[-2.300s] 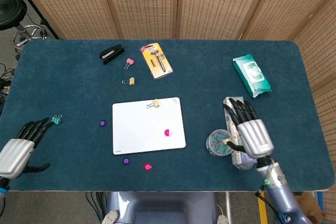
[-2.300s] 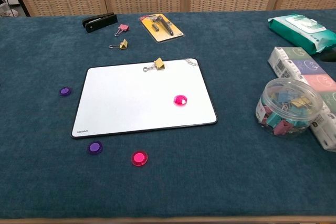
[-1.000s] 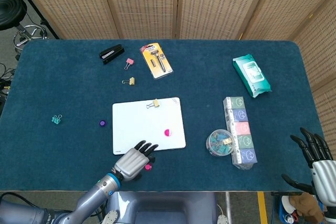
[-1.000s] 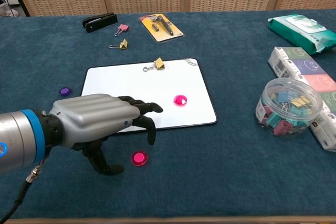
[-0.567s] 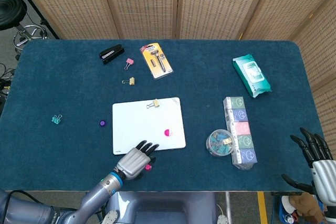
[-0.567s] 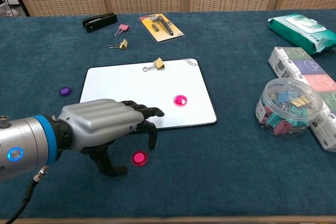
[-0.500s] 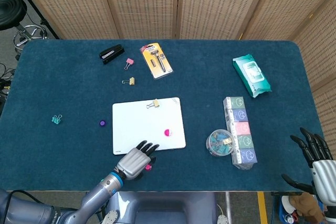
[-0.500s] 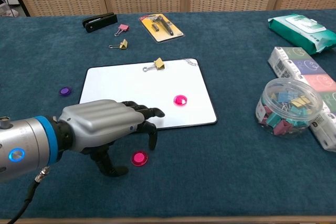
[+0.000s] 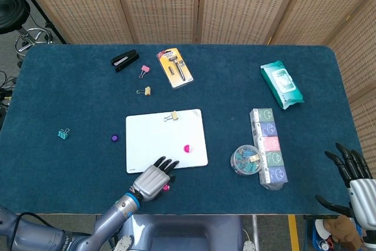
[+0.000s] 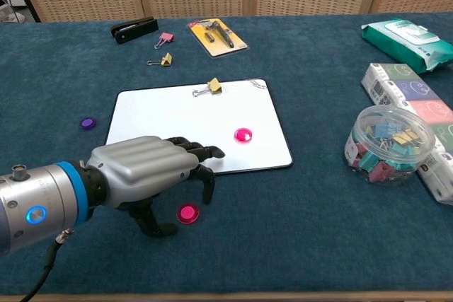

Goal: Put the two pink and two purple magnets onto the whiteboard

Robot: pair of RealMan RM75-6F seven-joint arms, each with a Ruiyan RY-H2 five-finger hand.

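Whiteboard (image 10: 177, 129): lies flat near the middle of the counter (image 10: 297, 245); a yellow binder clip (image 10: 213, 86) sits on its far edge.
Task progress: as I judge it, one of four magnets is placed; three are left.
Pink magnet on the board (image 10: 243, 134): rests on the white surface, toward the right side.
Second pink magnet (image 10: 187, 213): lies on the counter just in front of the board's near edge, right beside the left hand's fingertips.
Purple magnet (image 10: 87, 123): on the counter just off the board's left edge, untouched.
Other purple magnet: not visible in either view; the left hand covers the spot near the board's near-left corner, so I cannot tell whether it is underneath.
Left hand (image 10: 145, 175): hovers low over the board's near edge, fingers loosely spread and curved downward; I see nothing held in it.
Right hand (image 9: 352, 177): well off to the right, over the counter's near-right corner, fingers apart and empty.
Clear round tub (image 10: 388, 145): stands right of the board, touching the box of coloured packs (image 10: 417, 114); it holds mixed binder clips.
Green wipes pack (image 10: 407, 37): far right of the counter, closed; contents not visible.
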